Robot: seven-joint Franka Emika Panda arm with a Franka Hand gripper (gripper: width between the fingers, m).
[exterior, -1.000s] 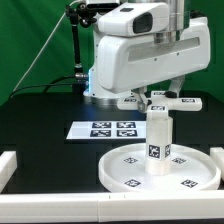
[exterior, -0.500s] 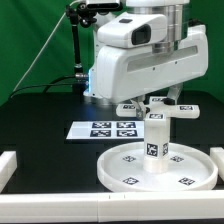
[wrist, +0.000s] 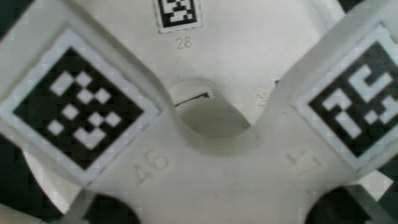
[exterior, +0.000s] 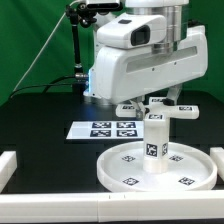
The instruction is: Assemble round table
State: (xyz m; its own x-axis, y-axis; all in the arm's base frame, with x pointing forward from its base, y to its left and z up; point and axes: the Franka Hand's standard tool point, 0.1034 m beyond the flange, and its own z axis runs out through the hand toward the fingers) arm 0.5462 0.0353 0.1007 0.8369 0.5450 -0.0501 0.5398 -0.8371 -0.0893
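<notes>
The large round disc [exterior: 110, 170] lies flat on the black table at the exterior view's right. The short thick cylinder leg [exterior: 155, 145] stands upright on its middle. The cross-shaped base [exterior: 158, 108] sits level right at the leg's top; I cannot tell whether they touch. My gripper [exterior: 161, 97] is above it, mostly hidden by the wrist housing. In the wrist view the base [wrist: 214, 110] fills the frame with its tags and the gap between two of its arms. My gripper [wrist: 222, 208] is shut on it, with dark fingers [wrist: 107, 212] at either side.
The marker board [exterior: 108, 129] lies on the table to the exterior view's left of the disc. White border blocks stand at the left edge [exterior: 8, 165] and along the front [exterior: 60, 208]. The arm's large white body [exterior: 140, 60] hangs over the table's back.
The arm has shifted the cross-shaped base a little down, onto the leg's top. Nothing has visibly moved in the last half second.
</notes>
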